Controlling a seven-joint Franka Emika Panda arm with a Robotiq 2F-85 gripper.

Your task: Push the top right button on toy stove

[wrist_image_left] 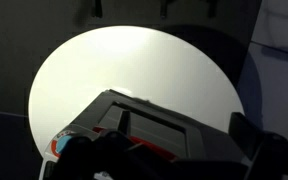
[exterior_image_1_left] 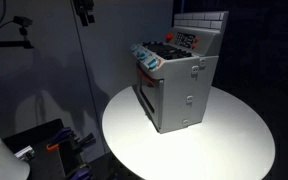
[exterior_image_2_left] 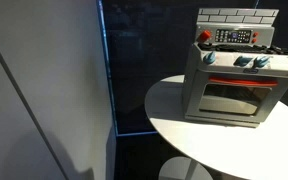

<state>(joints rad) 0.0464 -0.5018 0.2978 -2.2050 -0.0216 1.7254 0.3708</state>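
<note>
The toy stove (exterior_image_1_left: 179, 85) is a boxy grey oven with a white brick back wall, a black cooktop and a small black control panel (exterior_image_1_left: 187, 40). It stands on the round white table (exterior_image_1_left: 234, 140). It shows in both exterior views, and in one its teal front knobs and oven door face the camera (exterior_image_2_left: 232, 85). In the wrist view the stove (wrist_image_left: 149, 125) fills the lower middle, close below the camera. My gripper (wrist_image_left: 169, 155) shows there, as dark fingers set wide apart at the bottom edge, open and empty. It is out of frame in the second exterior view.
The stove stands at the table's far side. The table's edge (wrist_image_left: 44, 80) drops off to a dark floor. A white wall panel (exterior_image_2_left: 34, 90) stands beside the table. Dark equipment (exterior_image_1_left: 44, 140) sits low beside the table.
</note>
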